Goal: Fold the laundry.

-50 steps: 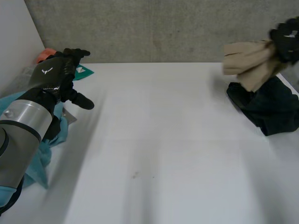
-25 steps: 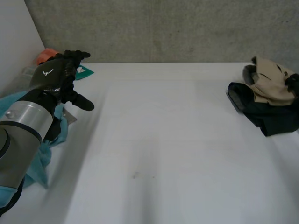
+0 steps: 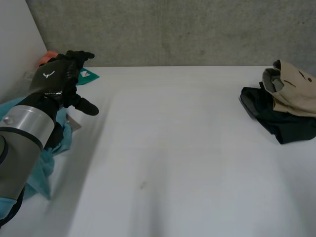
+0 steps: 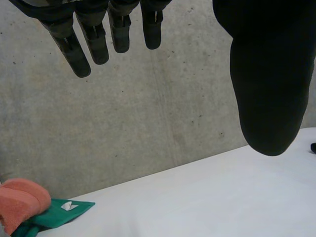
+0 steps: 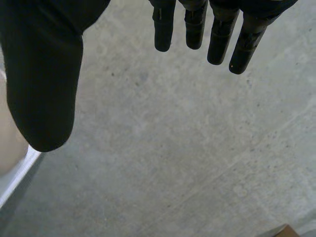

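A folded tan garment [image 3: 292,89] lies on top of a dark garment [image 3: 284,121] at the table's right edge. Crumpled teal cloth [image 3: 42,168] sits at the left edge, partly hidden under my left arm. Above that cloth my left hand [image 3: 58,78] hovers open, with its fingers [image 4: 79,44] straight and its thumb apart, holding nothing. My right hand [image 5: 44,74] is open too, its fingers [image 5: 239,44] straight and empty, facing bare concrete. A sliver of tan cloth [image 5: 6,148] shows beside its thumb.
An orange cloth [image 3: 47,58] and a green cloth [image 3: 89,75] lie at the far left corner, seen also past the left hand's fingertips as the orange cloth [image 4: 19,202] and green cloth [image 4: 54,212]. A concrete floor shows beyond the white table [image 3: 173,148].
My right hand opened, left the tan garment on the dark one, and drew away off the right side of the head view. The left arm barely moved.
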Robot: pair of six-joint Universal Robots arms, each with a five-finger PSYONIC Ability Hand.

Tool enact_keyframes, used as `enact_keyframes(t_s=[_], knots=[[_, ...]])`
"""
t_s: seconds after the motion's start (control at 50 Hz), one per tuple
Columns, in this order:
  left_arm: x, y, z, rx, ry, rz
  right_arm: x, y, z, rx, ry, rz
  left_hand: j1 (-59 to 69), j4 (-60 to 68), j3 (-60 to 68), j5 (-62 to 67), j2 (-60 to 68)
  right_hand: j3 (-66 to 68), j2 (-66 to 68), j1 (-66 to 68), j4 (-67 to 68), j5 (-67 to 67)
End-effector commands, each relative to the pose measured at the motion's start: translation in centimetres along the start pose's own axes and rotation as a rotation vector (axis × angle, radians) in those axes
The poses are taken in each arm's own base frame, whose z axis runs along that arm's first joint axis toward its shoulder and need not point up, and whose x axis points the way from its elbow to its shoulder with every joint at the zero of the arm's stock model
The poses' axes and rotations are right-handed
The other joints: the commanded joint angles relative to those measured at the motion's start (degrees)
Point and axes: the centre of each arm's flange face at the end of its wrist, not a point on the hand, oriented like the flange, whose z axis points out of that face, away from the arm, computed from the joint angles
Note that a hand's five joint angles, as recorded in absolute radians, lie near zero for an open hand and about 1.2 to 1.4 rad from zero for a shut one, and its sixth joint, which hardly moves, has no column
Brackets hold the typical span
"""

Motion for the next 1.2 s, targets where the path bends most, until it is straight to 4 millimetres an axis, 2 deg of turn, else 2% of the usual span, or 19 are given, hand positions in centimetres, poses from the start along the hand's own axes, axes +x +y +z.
enact_keyframes(t_s=[0.02,0.04,0.1,0.18,0.26,0.3,0.44,0.58,0.72,0.9,1.06,1.12,1.2], knots=[[0.0,0.0,-0.1,0.001,0.000,0.000,-5.4,-5.3,-1.1,0.062,-0.117,0.067,-1.5,-1.5,-1.8,-2.5,-1.6,-2.2,-2.5,-2.2,-3.3,-3.0],[0.0,0.0,-0.1,0.001,0.000,0.000,-6.3,-5.5,-1.2,0.063,-0.139,0.107,-1.5,-1.5,-1.8,-2.5,-1.6,-2.2,-2.5,-2.2,-3.3,-3.0],[0.0,-0.1,-0.1,0.003,-0.001,0.000,-7.4,-5.5,-1.2,0.060,-0.164,0.189,-1.5,-1.5,-1.8,-2.5,-1.6,-2.2,-2.5,-2.2,-3.3,-3.0],[0.0,0.0,-0.1,0.001,0.000,0.000,-9.8,-4.9,-1.1,0.049,-0.249,0.345,-1.5,-1.5,-1.8,-2.5,-1.6,-2.2,-2.5,-2.2,-3.3,-3.0],[0.0,0.1,0.0,-0.004,0.000,0.000,-11.8,-3.4,-1.0,0.015,-0.341,0.482,-1.5,-1.5,-1.8,-2.5,-1.6,-2.2,-2.5,-2.2,-3.3,-3.0],[0.0,0.3,0.0,-0.010,-0.001,0.000,-12.8,-2.0,-1.0,-0.022,-0.371,0.550,-1.5,-1.5,-1.8,-2.5,-1.6,-2.2,-2.5,-2.2,-3.3,-3.0],[0.0,0.5,0.0,-0.016,0.002,0.001,-15.7,2.0,-1.6,-0.148,-0.443,0.605,-1.5,-1.5,-1.8,-2.5,-1.6,-2.2,-2.5,-2.2,-3.3,-3.0],[0.0,0.7,0.0,-0.021,0.003,0.003,-17.7,4.2,-2.1,-0.201,-0.553,0.631,-1.5,-1.5,-1.8,-2.5,-1.6,-2.2,-2.5,-2.2,-3.3,-3.0],[0.0,0.8,0.0,-0.024,0.002,0.003,-18.1,5.4,-2.1,-0.224,-0.587,0.632,-1.5,-1.5,-1.8,-2.5,-1.6,-2.2,-2.5,-2.2,-3.3,-3.0],[0.0,0.8,0.0,-0.024,0.002,0.003,-18.8,7.2,-2.4,-0.226,-0.625,0.514,-1.5,-1.5,-1.8,-2.5,-1.6,-2.2,-2.5,-2.2,-3.3,-3.0],[0.0,0.9,0.0,-0.027,0.004,0.003,-19.1,8.0,-2.5,-0.238,-0.631,0.494,-1.5,-1.5,-1.8,-2.5,-1.6,-2.2,-2.5,-2.2,-3.3,-3.0],[0.0,1.0,0.0,-0.029,0.003,0.003,-18.9,7.7,-2.4,-0.228,-0.629,0.484,-1.5,-1.5,-1.8,-2.5,-1.6,-2.2,-2.5,-2.2,-3.3,-3.0],[0.0,1.0,0.0,-0.029,0.003,0.003,-18.1,6.2,-2.2,-0.192,-0.622,0.456,-1.5,-1.5,-1.8,-2.5,-1.6,-2.2,-2.5,-2.2,-3.3,-3.0]])
